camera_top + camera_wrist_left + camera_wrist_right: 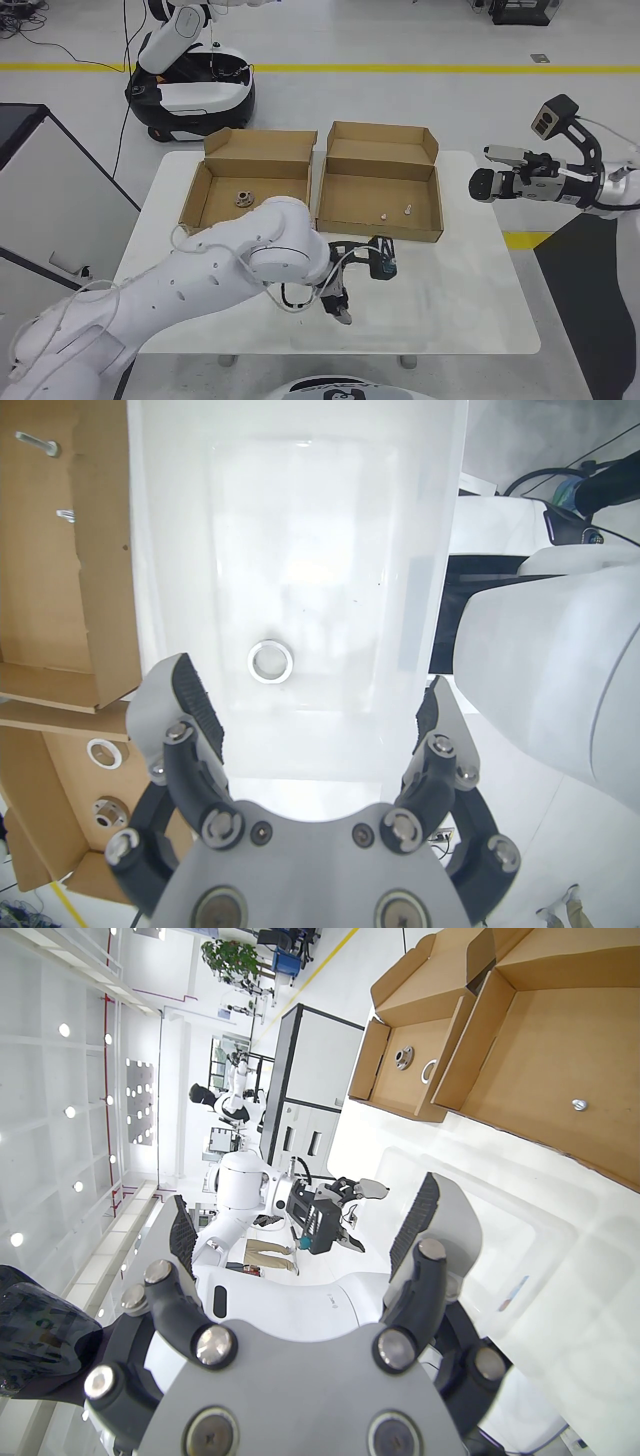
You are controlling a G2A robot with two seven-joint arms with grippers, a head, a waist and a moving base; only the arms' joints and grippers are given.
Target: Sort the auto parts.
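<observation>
Top view: a white table [470, 300] carries two open cardboard boxes side by side. The left box [275, 190] holds a flanged hub [243, 198]; the right box [360, 195] holds two bolts [407, 209] near its front wall. The left gripper [360, 290] hangs over the table just in front of the right box. The right gripper [480, 185] is held at the table's right edge, pointing toward the boxes.

Left wrist view: the left gripper's fingers [195, 695] are spread wide and hold nothing. A metal ring [270, 661] lies flat in a clear plastic bin, in line with the gap between them and touching neither finger. Beside the bin, the box with the hub also contains a white ring [105, 753], apart from the hub.

Right wrist view: the right gripper's fingers [425, 1213] are likewise spread and empty, above the table's edge. Farther off, the left gripper shows with its fingers apart, and both boxes lie to its upper right.
</observation>
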